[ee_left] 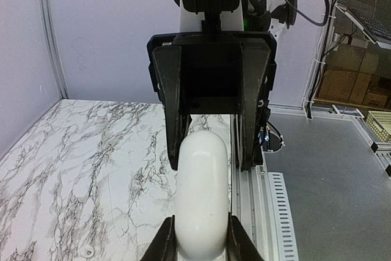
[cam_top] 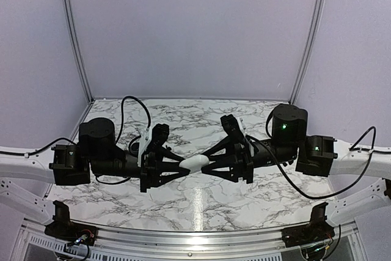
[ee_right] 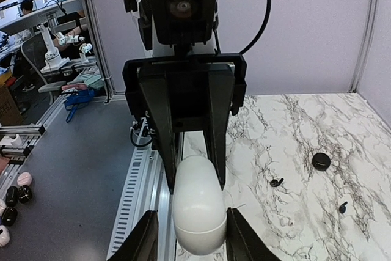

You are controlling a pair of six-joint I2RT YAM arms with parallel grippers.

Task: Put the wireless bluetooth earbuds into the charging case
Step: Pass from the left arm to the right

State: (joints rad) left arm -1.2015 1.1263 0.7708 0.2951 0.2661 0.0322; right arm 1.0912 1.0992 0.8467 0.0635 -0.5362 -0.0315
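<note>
A white pebble-shaped charging case [cam_top: 195, 164] hangs above the marble table [cam_top: 201, 203], lengthwise between both arms, lid closed. My left gripper [ee_left: 200, 227] is shut on one end of the case [ee_left: 201, 194], its fingers pressed against both sides. My right gripper [ee_right: 192, 215] straddles the other end [ee_right: 197, 212]. Its right finger [ee_right: 239, 236] touches the case, and a narrow gap shows beside its left finger [ee_right: 145, 239]. Two small black earbuds [ee_right: 277, 182] [ee_right: 343, 206] lie on the marble to the right in the right wrist view. No white earbud shows clearly.
A round black object [ee_right: 321, 161] lies on the marble beyond the earbuds. Several small pink, black and white cases [ee_right: 15, 197] sit on the grey surface off the table's edge. A metal rail [ee_right: 143, 181] runs along that edge. Purple walls enclose the table.
</note>
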